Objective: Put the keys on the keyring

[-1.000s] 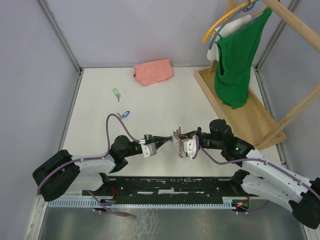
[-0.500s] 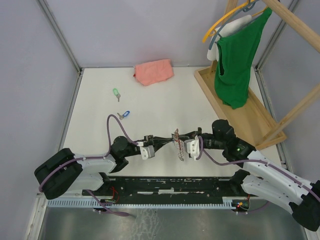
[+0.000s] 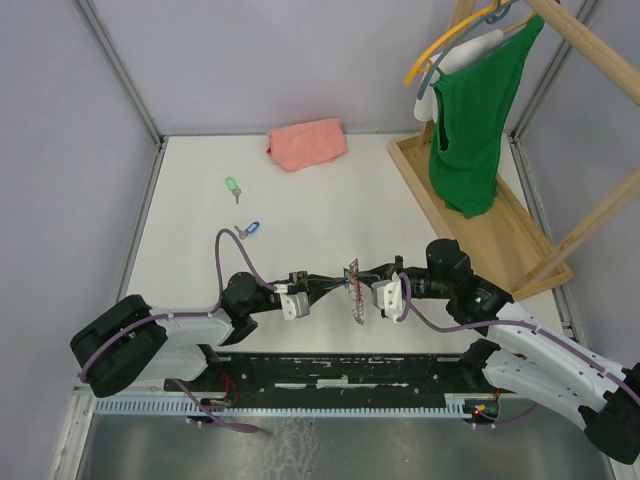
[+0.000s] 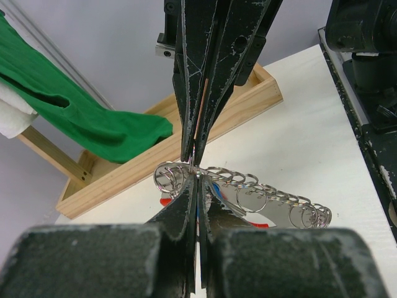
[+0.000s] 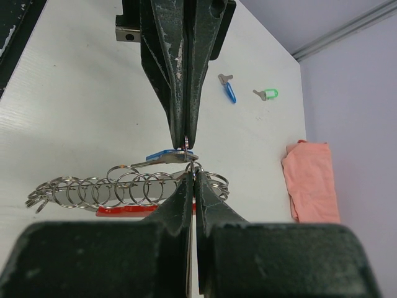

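Holding a chain of linked silver metal keyrings well above the white desk, near its front edge, midway between the two arms. Pinching it at one spot from opposite sides: left fingers pressed together on the end ring, right fingers pressed together on the same ring, tips almost touching. Cannot tell which pair grips the wire and which only steadies it.

Carrying one silver key with a blue plastic head right at that meeting point, lying along the chain, head toward the fingertips and blade end away from them. Probably partway threaded rather than hanging free, but the tips hide the join. Trailing a red plastic tag beneath the rings.

Leaving two more on the desk, well apart from the fingers, toward the far left: a second silver key with a blue head, then a silver key with a green head farther back. Nearer the left arm than the right. Lying roughly crosswise for the blue one, roughly front to back for the green.

Likely next: work the held key fully round the ring, then reach far-left with the left fingers, ring clamped in the right.
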Action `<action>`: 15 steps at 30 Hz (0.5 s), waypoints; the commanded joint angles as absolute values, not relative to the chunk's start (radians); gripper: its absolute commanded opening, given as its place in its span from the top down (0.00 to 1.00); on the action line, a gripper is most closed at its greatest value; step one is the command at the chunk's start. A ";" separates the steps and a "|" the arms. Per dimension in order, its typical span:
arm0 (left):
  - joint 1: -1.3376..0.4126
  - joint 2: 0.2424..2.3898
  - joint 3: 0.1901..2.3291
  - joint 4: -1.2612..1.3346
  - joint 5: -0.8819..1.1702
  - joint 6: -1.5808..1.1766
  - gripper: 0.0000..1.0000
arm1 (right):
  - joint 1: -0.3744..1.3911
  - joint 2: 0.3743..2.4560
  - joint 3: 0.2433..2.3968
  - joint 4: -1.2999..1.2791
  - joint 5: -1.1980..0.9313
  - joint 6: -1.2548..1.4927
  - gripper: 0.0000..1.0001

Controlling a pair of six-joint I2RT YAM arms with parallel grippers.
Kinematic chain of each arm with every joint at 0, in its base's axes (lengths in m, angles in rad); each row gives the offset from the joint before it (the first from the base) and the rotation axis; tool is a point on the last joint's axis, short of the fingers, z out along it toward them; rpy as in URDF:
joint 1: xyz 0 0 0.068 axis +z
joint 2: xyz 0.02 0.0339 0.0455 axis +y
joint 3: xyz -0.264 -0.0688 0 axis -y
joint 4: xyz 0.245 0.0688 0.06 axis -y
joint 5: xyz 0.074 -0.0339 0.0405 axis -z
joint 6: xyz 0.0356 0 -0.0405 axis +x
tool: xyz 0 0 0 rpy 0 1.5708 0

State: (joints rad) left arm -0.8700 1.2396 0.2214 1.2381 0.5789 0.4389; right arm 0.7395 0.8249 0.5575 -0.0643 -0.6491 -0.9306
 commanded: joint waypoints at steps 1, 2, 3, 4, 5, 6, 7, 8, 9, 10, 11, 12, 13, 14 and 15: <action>-0.865 1.247 0.226 1.319 0.591 0.446 0.97 | 0.736 0.813 0.566 -0.010 -0.683 -0.927 0.99; -0.865 1.246 0.224 1.322 0.589 0.445 0.97 | 0.736 0.813 0.567 -0.010 -0.684 -0.926 0.99; -0.865 1.244 0.223 1.324 0.586 0.445 0.97 | 0.736 0.812 0.566 -0.013 -0.684 -0.926 0.99; -0.864 1.242 0.221 1.324 0.581 0.445 0.97 | 0.736 0.812 0.565 -0.014 -0.683 -0.927 1.00; -0.865 1.240 0.219 1.322 0.578 0.446 0.97 | 0.735 0.810 0.566 -0.015 -0.683 -0.928 1.00; -0.864 1.238 0.218 1.323 0.576 0.446 0.97 | 0.736 0.810 0.566 -0.016 -0.682 -0.928 0.99; -0.865 1.238 0.217 1.321 0.575 0.448 0.97 | 0.735 0.810 0.567 -0.017 -0.682 -0.928 0.99; -0.865 1.236 0.216 1.321 0.575 0.448 0.97 | 0.736 0.811 0.566 -0.017 -0.683 -0.928 0.99; -0.864 1.236 0.216 1.321 0.575 0.448 0.97 | 0.736 0.811 0.566 -0.020 -0.683 -0.930 0.99; -0.865 1.235 0.215 1.321 0.575 0.449 0.97 | 0.736 0.811 0.568 -0.022 -0.685 -0.931 0.99; -0.866 1.235 0.216 1.318 0.576 0.449 0.97 | 0.735 0.811 0.568 -0.024 -0.688 -0.931 0.99; -0.864 1.234 0.216 1.316 0.578 0.451 0.97 | 0.735 0.811 0.569 -0.023 -0.689 -0.931 0.99; -0.865 1.232 0.216 1.312 0.580 0.451 0.97 | 0.735 0.811 0.569 -0.023 -0.690 -0.931 1.00; -0.865 1.232 0.218 1.309 0.581 0.451 0.97 | 0.736 0.811 0.570 -0.023 -0.692 -0.931 0.99; -0.865 1.234 0.218 1.309 0.581 0.452 0.97 | 0.736 0.811 0.571 -0.024 -0.694 -0.932 0.99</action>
State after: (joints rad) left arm -0.8700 1.2438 0.2214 1.2530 0.5785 0.4389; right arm 0.7383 0.8253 0.5579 -0.0681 -0.6590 -0.9310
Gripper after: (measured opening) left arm 0.032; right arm 0.013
